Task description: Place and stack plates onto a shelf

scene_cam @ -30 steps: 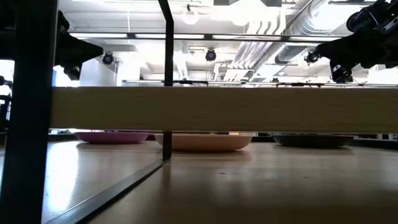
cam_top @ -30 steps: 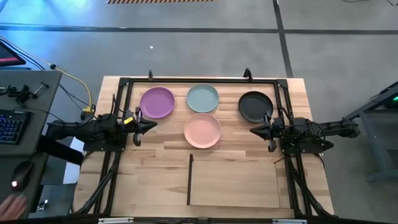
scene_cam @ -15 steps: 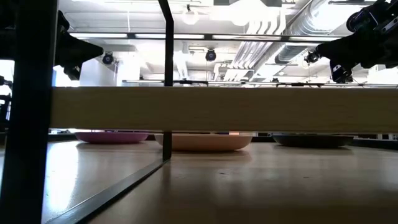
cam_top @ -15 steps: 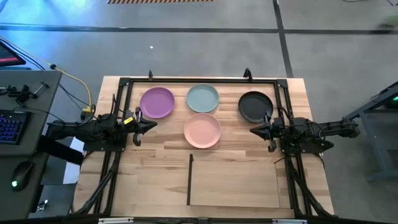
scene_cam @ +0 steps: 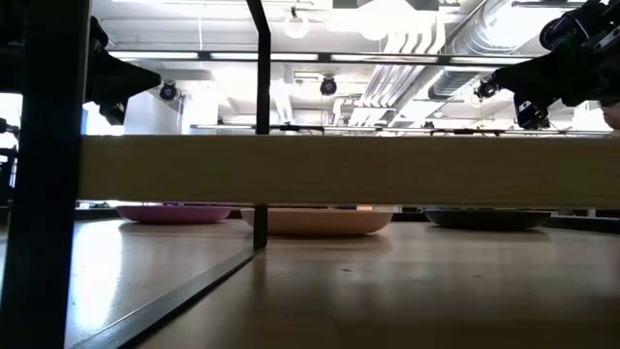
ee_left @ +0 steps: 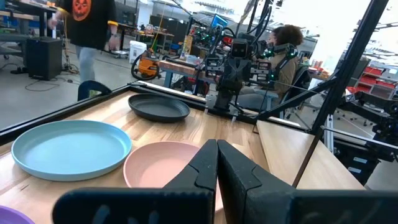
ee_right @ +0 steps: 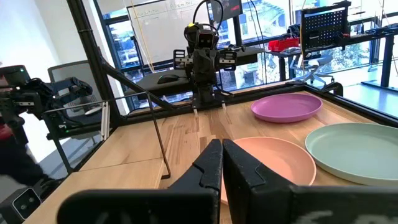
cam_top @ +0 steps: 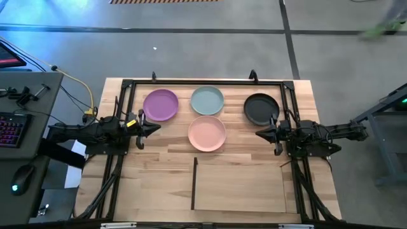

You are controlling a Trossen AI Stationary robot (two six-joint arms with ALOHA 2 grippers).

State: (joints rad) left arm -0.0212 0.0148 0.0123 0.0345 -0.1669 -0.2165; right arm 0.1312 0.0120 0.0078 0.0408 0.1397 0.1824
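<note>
While both arms hang above the tabletop (cam_top: 159, 172) with nothing in their grasp, four plates lie on the wood along its far edge.

Purple plate (cam_top: 160, 105): toward the far left corner.
Pale blue-green plate (cam_top: 207, 100): middle of the far edge, just beside the purple one.
Black plate (cam_top: 259, 109): toward the far right corner.
Pink plate (cam_top: 206, 133): just nearer than the blue-green one, rims almost touching.
Shelf (cam_top: 240, 184): pale panel raised over the near right part of the tabletop, bare, dark strip along its left edge.
Left gripper (cam_top: 156, 127): at the left edge, near the purple plate, fingers pressed together.
Right gripper (cam_top: 259, 133): at the right edge, near the black plate, fingers pressed together.
</note>
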